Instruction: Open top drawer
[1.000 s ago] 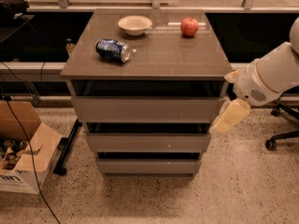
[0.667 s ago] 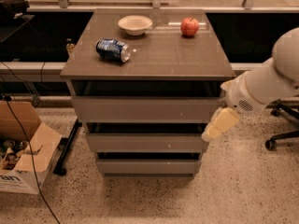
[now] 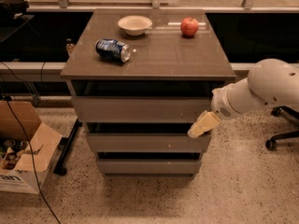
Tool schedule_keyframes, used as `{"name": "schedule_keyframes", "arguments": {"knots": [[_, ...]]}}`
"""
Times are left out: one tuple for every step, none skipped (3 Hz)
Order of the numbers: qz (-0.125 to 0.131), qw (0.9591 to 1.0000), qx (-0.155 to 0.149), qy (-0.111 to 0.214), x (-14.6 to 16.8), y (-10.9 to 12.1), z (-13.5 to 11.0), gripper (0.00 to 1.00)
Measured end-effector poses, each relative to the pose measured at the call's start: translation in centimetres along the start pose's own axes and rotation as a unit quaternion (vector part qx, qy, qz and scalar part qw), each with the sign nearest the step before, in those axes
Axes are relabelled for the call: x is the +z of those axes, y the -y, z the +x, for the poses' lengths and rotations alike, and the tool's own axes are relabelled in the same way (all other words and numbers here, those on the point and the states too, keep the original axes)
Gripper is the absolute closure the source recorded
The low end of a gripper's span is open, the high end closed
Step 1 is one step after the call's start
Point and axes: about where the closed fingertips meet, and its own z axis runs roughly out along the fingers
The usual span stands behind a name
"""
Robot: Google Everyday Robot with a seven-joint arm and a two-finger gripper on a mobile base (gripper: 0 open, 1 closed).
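Observation:
The top drawer (image 3: 140, 109) is the widest grey-brown front panel just under the cabinet top (image 3: 154, 59). It sits closed, in line with the cabinet front, with a dark gap above it. My gripper (image 3: 202, 125), cream-coloured at the end of a white arm (image 3: 261, 90), reaches in from the right. It is at the lower right corner of the top drawer's front, over the dark gap between that drawer and the middle drawer (image 3: 147, 143).
On the cabinet top lie a blue can (image 3: 113, 49) on its side, a white bowl (image 3: 134, 24) and a red apple (image 3: 189, 26). The bottom drawer (image 3: 147, 166) is narrower. An open cardboard box (image 3: 23, 148) and cables are on the floor at left, and a chair base (image 3: 280, 134) is at right.
My gripper has moved left and down, from beside the cabinet's right edge to the lower right corner of the top drawer front. The drawer has not moved.

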Motion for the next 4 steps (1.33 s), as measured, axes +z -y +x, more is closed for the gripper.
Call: {"name": "schedule_keyframes", "arguments": {"knots": [[-0.004, 0.9999, 0.000, 0.014, 3.3, 1.3, -0.8, 0.00], [-0.028, 0.9993, -0.003, 0.025, 7.0, 2.2, -1.8, 0.00], [-0.048, 0.9984, -0.003, 0.031, 9.5, 2.9, -2.4, 0.00], [-0.070, 0.9973, -0.007, 0.021, 11.9, 3.3, -2.5, 0.00]]}}
